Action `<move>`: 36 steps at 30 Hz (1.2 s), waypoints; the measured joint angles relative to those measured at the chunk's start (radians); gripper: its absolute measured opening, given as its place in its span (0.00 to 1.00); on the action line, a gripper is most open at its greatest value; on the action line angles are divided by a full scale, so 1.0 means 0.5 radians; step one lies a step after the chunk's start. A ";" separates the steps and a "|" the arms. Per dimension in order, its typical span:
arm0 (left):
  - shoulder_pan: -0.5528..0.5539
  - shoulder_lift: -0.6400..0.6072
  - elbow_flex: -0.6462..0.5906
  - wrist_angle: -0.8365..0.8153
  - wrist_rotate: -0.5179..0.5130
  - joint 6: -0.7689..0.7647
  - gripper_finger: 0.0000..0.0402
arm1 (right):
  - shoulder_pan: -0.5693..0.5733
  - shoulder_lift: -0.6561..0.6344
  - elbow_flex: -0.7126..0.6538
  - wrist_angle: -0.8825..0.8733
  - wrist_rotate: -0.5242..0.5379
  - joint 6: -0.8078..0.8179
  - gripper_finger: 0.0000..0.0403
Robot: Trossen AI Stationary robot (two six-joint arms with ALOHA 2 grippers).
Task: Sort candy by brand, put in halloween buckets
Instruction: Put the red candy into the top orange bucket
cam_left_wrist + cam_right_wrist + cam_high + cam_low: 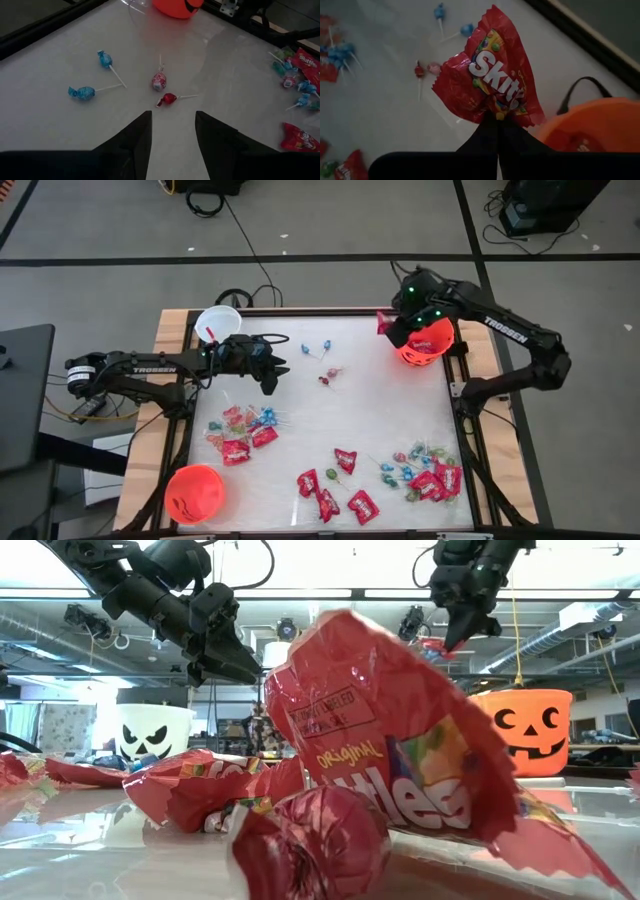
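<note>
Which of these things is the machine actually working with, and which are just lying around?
Part of the job:
- Skittles packet pinched in the right pincer
- orange bucket beside it
- white bucket
- second orange bucket
- lollipops ahead of the open left pincer

Just lying about:
- cables on the floor

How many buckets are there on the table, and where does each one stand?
3. The white bucket stands at the far left corner, one orange bucket at the far right corner under the right claw, and another orange bucket at the near left corner. None seems hidden.
</note>
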 joint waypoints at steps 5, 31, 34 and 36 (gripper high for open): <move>0.000 0.000 0.000 -0.001 -0.001 -0.001 0.39 | 0.025 0.031 0.000 0.002 -0.034 -0.005 0.01; 0.000 0.001 0.000 -0.002 0.001 0.007 0.39 | -0.435 0.013 0.000 -0.226 0.085 -0.028 0.01; 0.000 0.000 0.000 -0.003 0.001 0.008 0.39 | -0.509 0.020 -0.005 -0.298 0.288 -0.091 0.01; 0.000 0.000 0.000 -0.004 0.001 0.008 0.39 | -0.568 0.027 -0.056 -0.338 0.352 -0.093 0.01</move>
